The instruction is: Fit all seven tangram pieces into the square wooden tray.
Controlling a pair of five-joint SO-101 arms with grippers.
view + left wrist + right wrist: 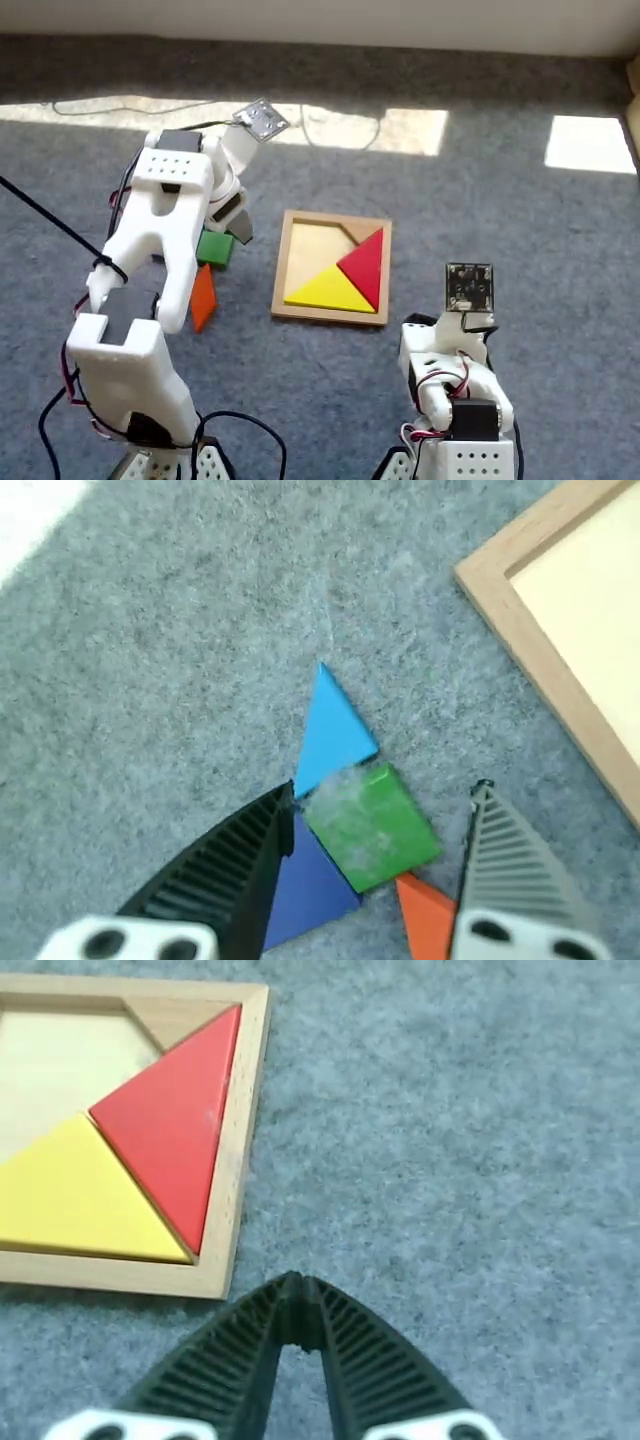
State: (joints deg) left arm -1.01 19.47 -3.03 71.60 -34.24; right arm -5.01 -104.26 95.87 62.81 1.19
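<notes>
Green piece (372, 825) between spread jaws of left gripper (383, 790).

An indoor room with a grey carpet (520, 250) floor, window sunlight patches (590, 143) and a pale skirting wall (350, 20).

Your left arm (150, 240) and right arm (455, 395) are white with black motors (476, 416), trailing black and red cables (68, 372); the left gripper (384, 788) pairs ribbed black and grey fingers (230, 860).
</notes>
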